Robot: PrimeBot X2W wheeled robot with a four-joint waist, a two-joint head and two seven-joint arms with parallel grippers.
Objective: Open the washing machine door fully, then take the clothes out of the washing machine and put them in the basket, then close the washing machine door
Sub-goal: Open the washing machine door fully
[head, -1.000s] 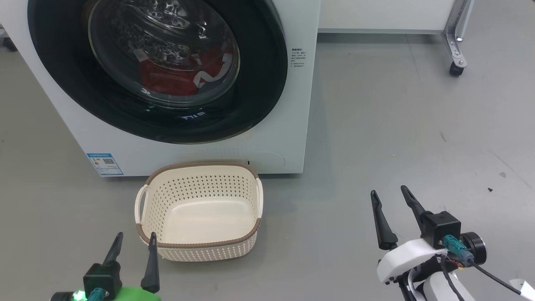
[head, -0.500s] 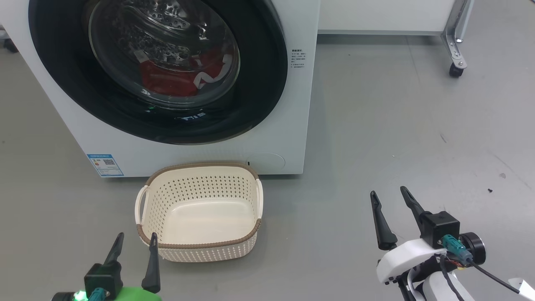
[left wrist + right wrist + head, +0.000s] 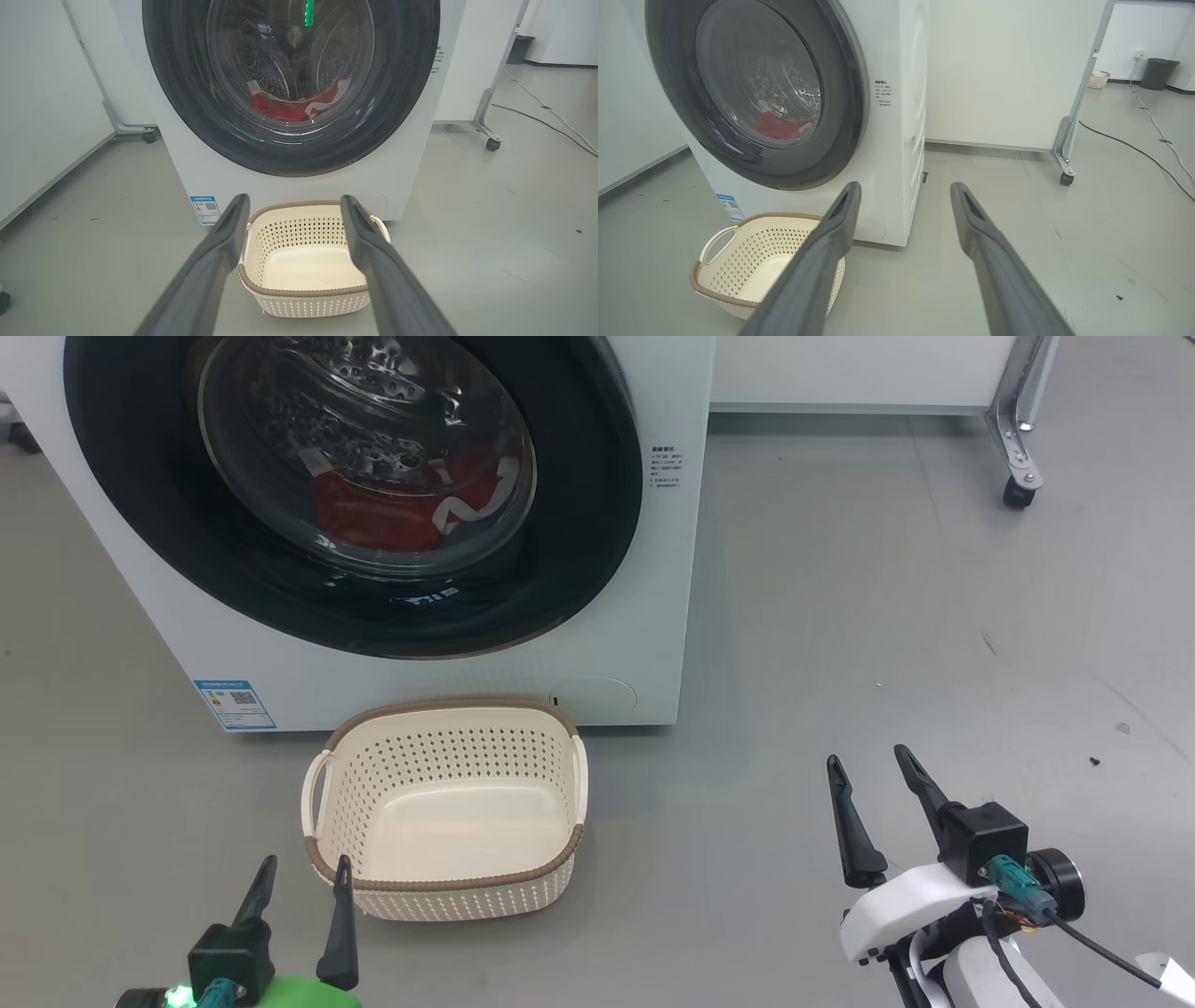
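The white washing machine (image 3: 653,616) stands ahead with its round black-rimmed door (image 3: 579,551) shut. Through the glass, red clothes (image 3: 373,518) with white trim lie in the steel drum; they also show in the left wrist view (image 3: 285,109) and the right wrist view (image 3: 777,127). The cream basket (image 3: 446,887) sits empty on the floor just in front of the machine. My left gripper (image 3: 303,866) is open at the basket's near left corner. My right gripper (image 3: 868,756) is open over bare floor, well right of the basket. Neither holds anything.
A white partition on a castor leg (image 3: 1019,490) stands to the right behind the machine. Another wheeled panel foot (image 3: 148,136) is left of the machine. A cable (image 3: 1134,149) runs across the grey floor far right, with a dark bin (image 3: 1155,73) beyond.
My right gripper has crept slightly up the head view, toward the machine. The left gripper, basket and door are where they were.
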